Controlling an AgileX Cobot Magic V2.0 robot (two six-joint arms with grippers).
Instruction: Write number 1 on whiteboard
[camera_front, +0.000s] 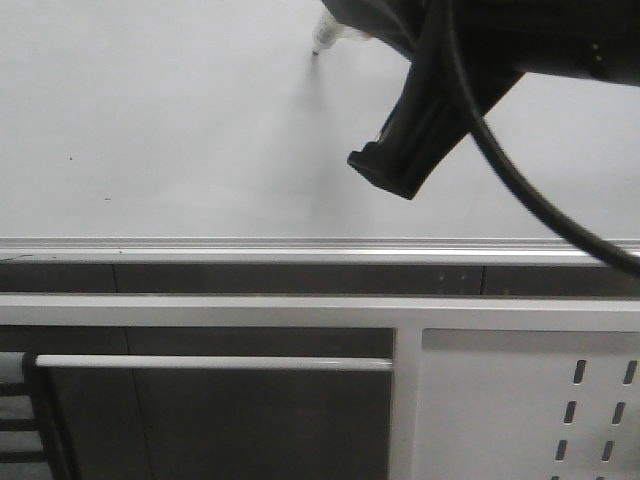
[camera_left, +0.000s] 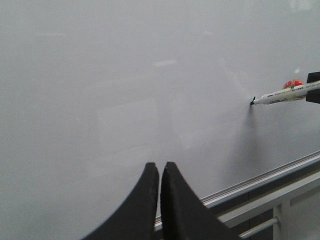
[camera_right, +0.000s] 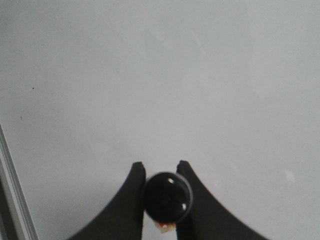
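Left gripper (camera_left: 159, 172): jaws pressed together with nothing between them, held just off the whiteboard (camera_left: 125, 90), whose silver rail (camera_left: 260, 181) is seen beyond the fingertips. Right gripper (camera_right: 161, 175): jaws clamped on a marker pen (camera_left: 282, 95), viewed end-on between the fingers (camera_right: 134, 195), its black tip set against the board directly ahead of the jaws. Number 1: only a tiny dark mark at the tip can be made out.
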